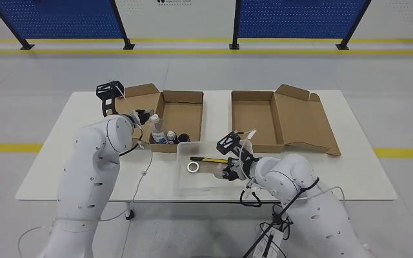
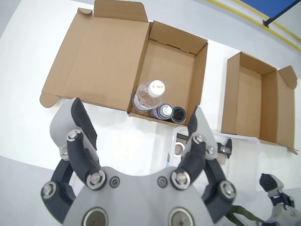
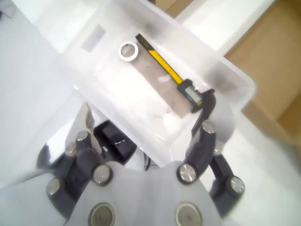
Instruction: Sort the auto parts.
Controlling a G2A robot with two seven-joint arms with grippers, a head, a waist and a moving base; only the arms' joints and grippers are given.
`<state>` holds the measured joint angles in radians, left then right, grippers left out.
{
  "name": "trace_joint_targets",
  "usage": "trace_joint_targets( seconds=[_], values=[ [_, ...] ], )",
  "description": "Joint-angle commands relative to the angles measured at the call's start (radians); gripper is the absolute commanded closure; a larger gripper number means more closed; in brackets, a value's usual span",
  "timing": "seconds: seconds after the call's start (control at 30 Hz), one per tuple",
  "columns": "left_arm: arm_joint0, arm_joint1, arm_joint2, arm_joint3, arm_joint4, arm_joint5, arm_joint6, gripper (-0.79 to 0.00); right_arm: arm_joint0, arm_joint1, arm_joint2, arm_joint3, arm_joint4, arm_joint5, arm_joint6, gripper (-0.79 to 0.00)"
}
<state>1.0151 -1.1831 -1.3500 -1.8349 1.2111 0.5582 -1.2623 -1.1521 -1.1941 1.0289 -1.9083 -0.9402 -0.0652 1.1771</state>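
3 things stood in the left box (image 2: 201,71): bottle (image 2: 150,95), can (image 2: 163,110), tube (image 2: 178,116). I saw caliper (image 3: 164,64) and ring (image 3: 128,52) in the bin (image 3: 178,24), the caliper's end hidden. The left gripper (image 2: 136,106) and right gripper (image 3: 148,102) were spread wide, holding nothing.

The right tool (image 3: 148,102) hangs well above the right part of the clear bin (image 3: 178,23), jaws spread wide. Both fingers are up in the air, neither inside the bin. The left tool (image 2: 136,106) is held high beyond the bin's far-left corner, jaws wide apart, tilted.
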Motion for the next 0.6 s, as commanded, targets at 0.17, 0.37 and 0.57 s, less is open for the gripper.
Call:
trace_joint_targets(
  seconds=[0.17,0.37,0.57],
  values=[
    [0.000,0.000,0.000,0.000,0.000,0.000,0.000,-0.785,0.044,-0.017,-0.072,0.010,-0.010,0.067,0.000,-0.785],
    [0.000,0.000,0.000,0.000,0.000,0.000,0.000,-0.785,0.187,-0.067,-0.237,0.054,-0.082,0.287,0.140,-0.785],
    [0.000,0.000,0.000,0.000,0.000,0.000,0.000,-0.785,0.308,-0.125,-0.350,0.145,-0.117,0.456,0.203,-0.785]
  ],
)
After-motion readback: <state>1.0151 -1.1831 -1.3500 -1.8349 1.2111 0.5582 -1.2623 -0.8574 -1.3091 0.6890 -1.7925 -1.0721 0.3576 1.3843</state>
